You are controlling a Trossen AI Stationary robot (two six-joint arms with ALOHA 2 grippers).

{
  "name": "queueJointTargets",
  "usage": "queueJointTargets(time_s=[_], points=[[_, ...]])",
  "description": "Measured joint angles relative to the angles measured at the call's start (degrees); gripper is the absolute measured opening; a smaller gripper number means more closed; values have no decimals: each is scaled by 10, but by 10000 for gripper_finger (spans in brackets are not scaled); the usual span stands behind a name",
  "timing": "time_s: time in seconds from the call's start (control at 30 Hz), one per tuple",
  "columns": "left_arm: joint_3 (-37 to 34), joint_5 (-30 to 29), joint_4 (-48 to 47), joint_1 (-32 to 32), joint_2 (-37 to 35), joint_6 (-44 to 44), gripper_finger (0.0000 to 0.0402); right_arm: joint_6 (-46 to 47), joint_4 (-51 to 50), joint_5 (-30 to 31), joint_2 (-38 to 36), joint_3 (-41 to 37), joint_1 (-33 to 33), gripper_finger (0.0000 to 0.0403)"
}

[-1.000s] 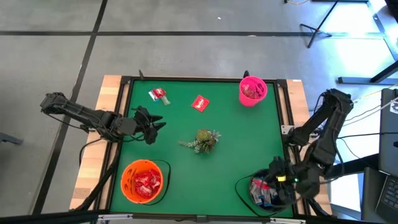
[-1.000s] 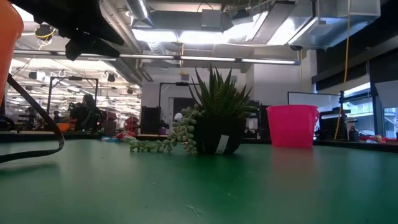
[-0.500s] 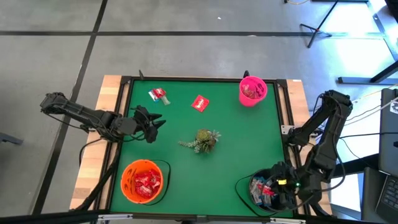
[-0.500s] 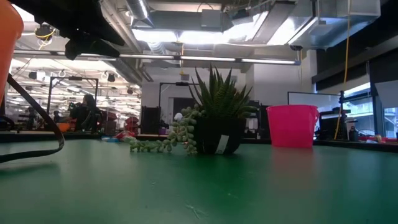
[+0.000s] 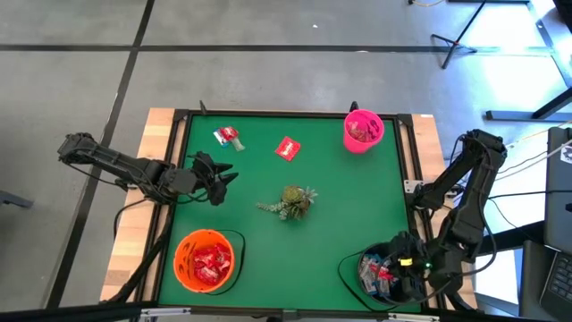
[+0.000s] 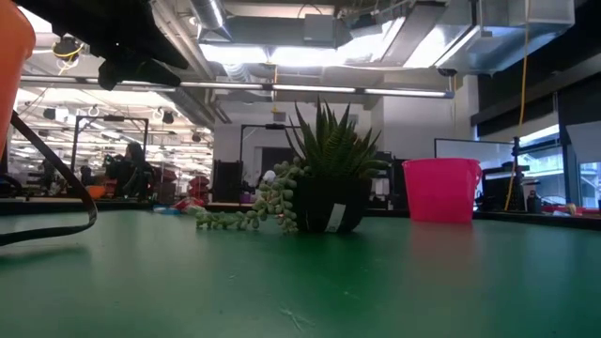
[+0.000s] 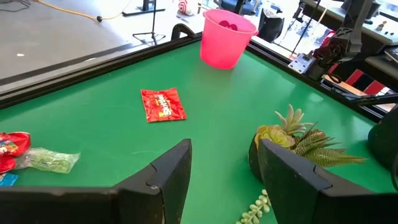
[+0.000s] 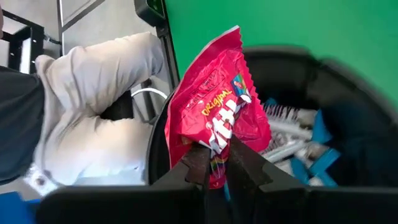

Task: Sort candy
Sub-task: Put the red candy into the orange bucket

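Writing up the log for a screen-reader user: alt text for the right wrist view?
The right gripper pinches a shiny red candy packet over a black bowl of white-and-blue candy at the green table's edge. A seated person's light trousers show beyond.

There are three bowls: one orange bowl (image 5: 206, 260), one pink bowl (image 5: 363, 131) and one black bowl (image 5: 382, 273). One red candy packet (image 5: 287, 148) lies alone on the green table (image 5: 340, 206). One small heap of sweets (image 5: 229, 137) lies nearby. There is one plant (image 5: 293, 200).
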Motion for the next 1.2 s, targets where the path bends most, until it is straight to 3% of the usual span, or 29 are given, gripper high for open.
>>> queueJointTargets(time_s=[0.13,0.23,0.33,0.5,0.57,0.67,0.83,1.2], points=[[0,-1,0,0,0,0,179,-52,1,54,0,0,-23,35],[0,-1,1,0,0,0,179,-159,46,70,0,0,-93,35],[0,9,16,0,0,0,179,-329,152,-4,1,0,-189,35],[0,178,211,-9,13,123,179,-546,275,-141,12,1,-327,35],[0,211,284,-20,27,192,179,-590,280,-173,14,1,-372,35],[1,199,353,-31,57,270,179,-632,298,-209,24,1,-436,35],[2,200,407,-26,135,328,179,-668,403,-278,65,1,-511,35],[99,236,369,-1,254,382,179,-679,514,-396,186,1,-589,35]])
